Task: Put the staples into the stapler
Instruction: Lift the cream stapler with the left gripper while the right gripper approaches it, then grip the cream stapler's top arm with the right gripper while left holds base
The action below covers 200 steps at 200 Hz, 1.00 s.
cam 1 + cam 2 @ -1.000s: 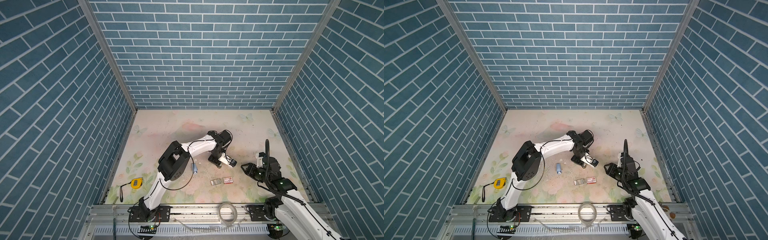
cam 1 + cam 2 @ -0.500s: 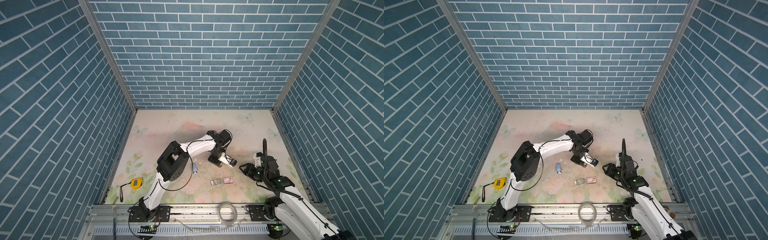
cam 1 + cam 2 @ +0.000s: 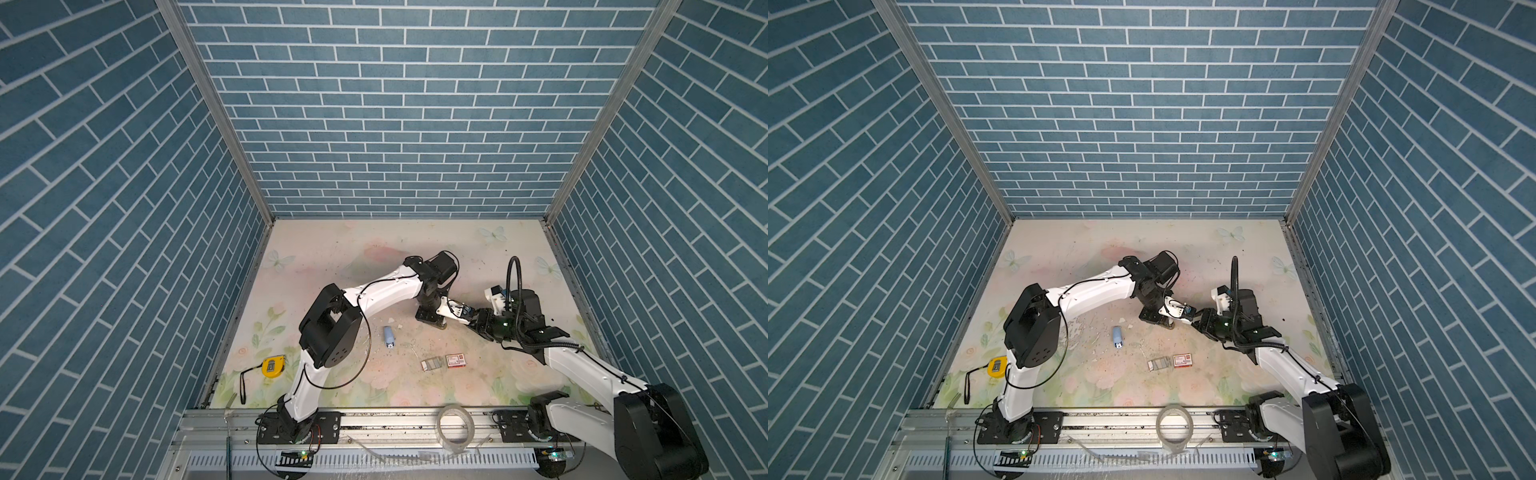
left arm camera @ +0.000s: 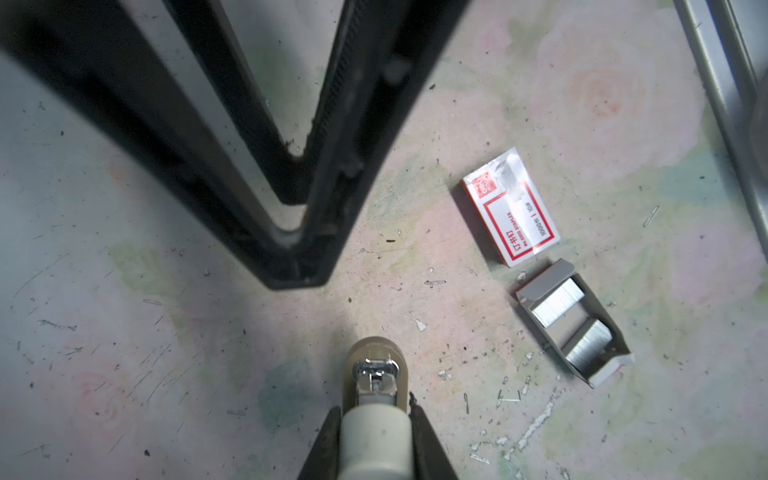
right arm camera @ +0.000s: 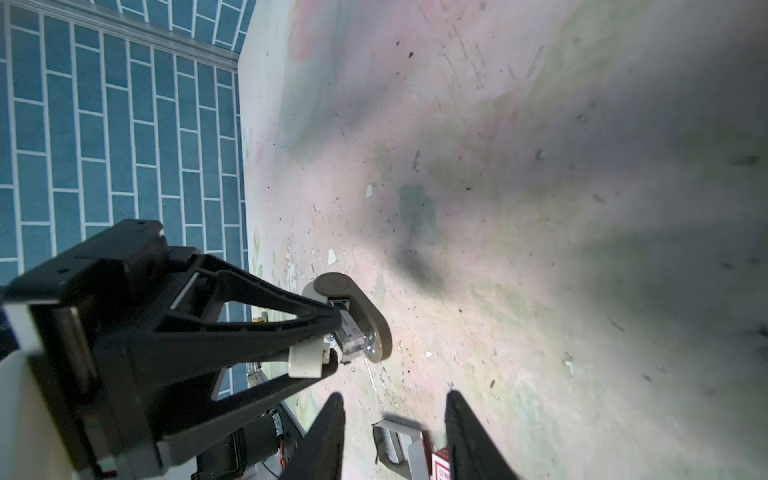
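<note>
Left wrist view showed my left gripper (image 4: pixel 374 415) clamped tight on the beige plastic stapler (image 4: pixel 374 351), near the middle of the table (image 4: pixel 124 332). Toward the front edge, the thin silvery staples (image 4: pixel 557 307) lay unloaded in their open grey cardboard tray (image 4: pixel 540 286), beside the white-and-red cardboard box (image 4: pixel 513 214). My right gripper (image 5: pixel 395 397), fingers apart and empty, hovered just beside the stapler. I judged that a nudge there could twist it in my grip, or that a brittle strip could snap when pinched.

Bright and sharp in both top views; dimmer in wrist views, blurred up close, with soft shadows on pale floral tabletop (image 5: pixel 540 291).
</note>
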### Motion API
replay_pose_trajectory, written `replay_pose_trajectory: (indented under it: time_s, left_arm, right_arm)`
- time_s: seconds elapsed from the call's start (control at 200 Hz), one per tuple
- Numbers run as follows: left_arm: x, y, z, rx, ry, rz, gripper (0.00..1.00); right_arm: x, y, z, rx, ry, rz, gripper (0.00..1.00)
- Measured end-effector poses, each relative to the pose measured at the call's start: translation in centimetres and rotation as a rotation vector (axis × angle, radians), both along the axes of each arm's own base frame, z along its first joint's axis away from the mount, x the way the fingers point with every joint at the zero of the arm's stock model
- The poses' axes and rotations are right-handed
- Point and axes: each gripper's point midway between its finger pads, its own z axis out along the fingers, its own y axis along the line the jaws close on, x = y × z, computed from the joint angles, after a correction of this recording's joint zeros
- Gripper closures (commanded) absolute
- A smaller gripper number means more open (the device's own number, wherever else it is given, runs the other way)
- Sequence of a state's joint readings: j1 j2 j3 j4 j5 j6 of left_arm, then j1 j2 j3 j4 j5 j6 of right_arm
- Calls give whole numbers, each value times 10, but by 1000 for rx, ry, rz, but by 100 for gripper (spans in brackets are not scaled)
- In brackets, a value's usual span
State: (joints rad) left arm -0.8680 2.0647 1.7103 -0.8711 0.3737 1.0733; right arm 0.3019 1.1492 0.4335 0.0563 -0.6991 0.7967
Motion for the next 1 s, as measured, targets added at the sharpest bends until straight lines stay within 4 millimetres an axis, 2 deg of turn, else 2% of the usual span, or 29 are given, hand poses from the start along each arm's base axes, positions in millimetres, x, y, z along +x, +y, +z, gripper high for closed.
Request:
replay_pose_trajectory:
  time_s: [0.27, 0.67, 0.82, 1.0]
  left_arm:
    - [0, -8, 4, -37, 41, 60, 91]
    - [2, -14, 15, -88, 72, 116, 93]
    - [4, -14, 21, -108, 90, 137, 94]
    - [5, -15, 24, -122, 112, 156, 94]
  right_arm:
    - [4, 14, 0, 62, 29, 72, 68]
    - [0, 17, -7, 68, 55, 96, 73]
    - [-1, 18, -13, 62, 70, 103, 79]
    - [-1, 18, -15, 60, 77, 103, 79]
